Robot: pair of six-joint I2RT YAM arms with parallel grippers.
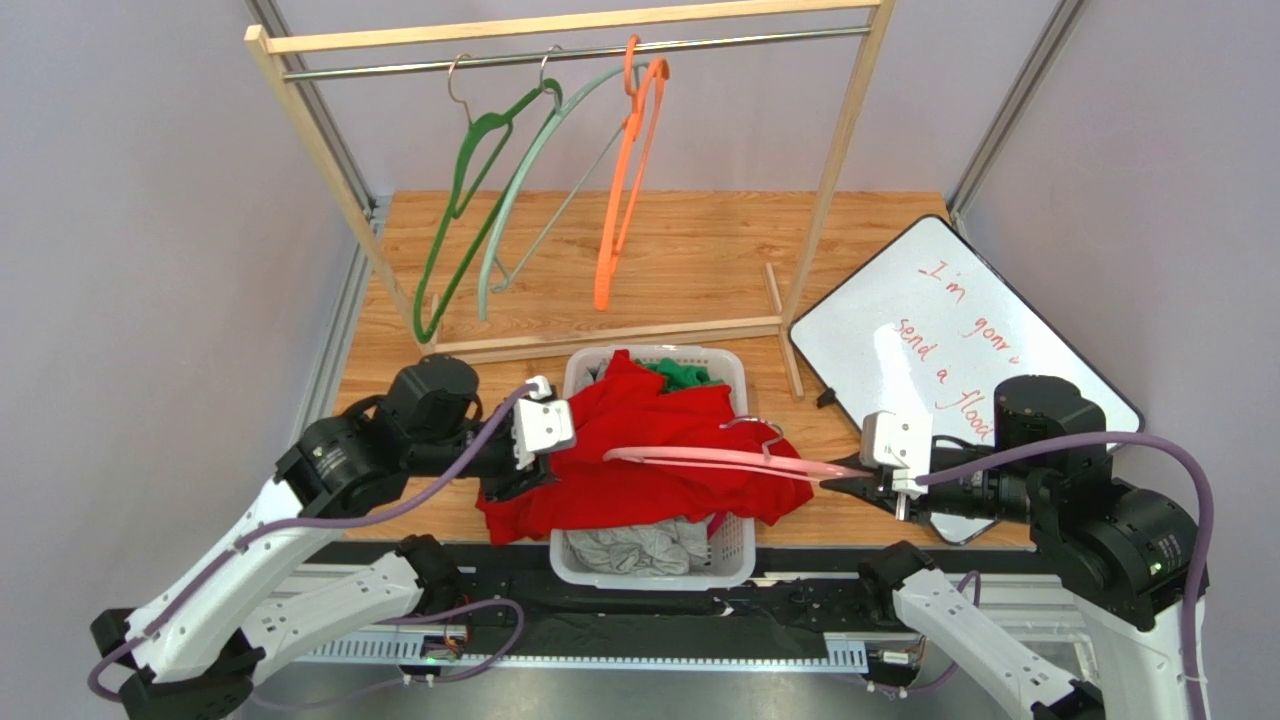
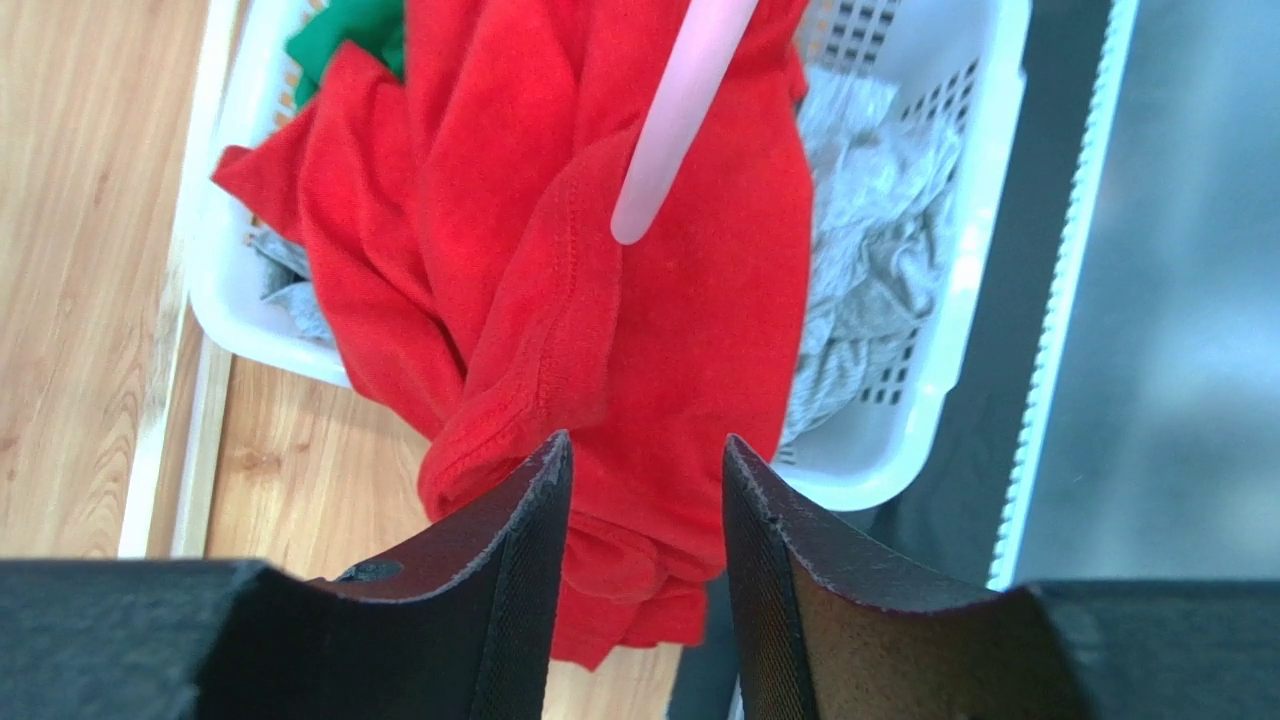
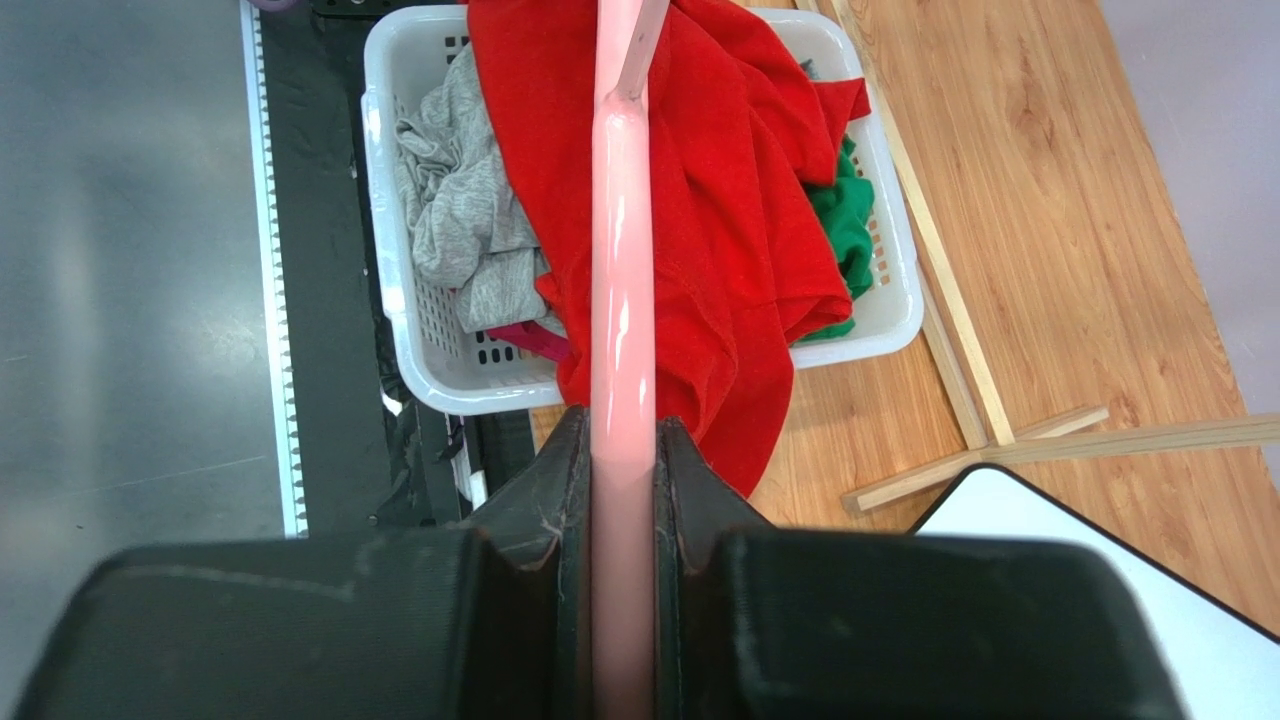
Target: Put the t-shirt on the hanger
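The red t-shirt [image 1: 631, 408] lies heaped over the white basket [image 1: 733, 558], and its left part hangs over the basket's edge to the table. My right gripper [image 1: 860, 480] is shut on one end of the pale pink hanger [image 1: 706, 459] and holds it level above the shirt. The hanger's metal hook sticks up near the basket's right rim. In the right wrist view the hanger [image 3: 621, 300] runs straight out from the gripper [image 3: 619, 428] over the shirt [image 3: 721, 180]. My left gripper [image 1: 519, 477] is open at the shirt's left edge. In its wrist view, red cloth [image 2: 661, 300] shows between and beyond the gripper [image 2: 643, 450], and the hanger's tip [image 2: 684, 105] shows above.
A grey garment [image 1: 639, 548] and a small green garment [image 1: 687, 375] lie in the basket. A wooden rack [image 1: 601, 30] at the back holds green, mint and orange hangers. A whiteboard [image 1: 962, 338] lies at the right. The rack's right foot [image 1: 781, 300] lies beside it.
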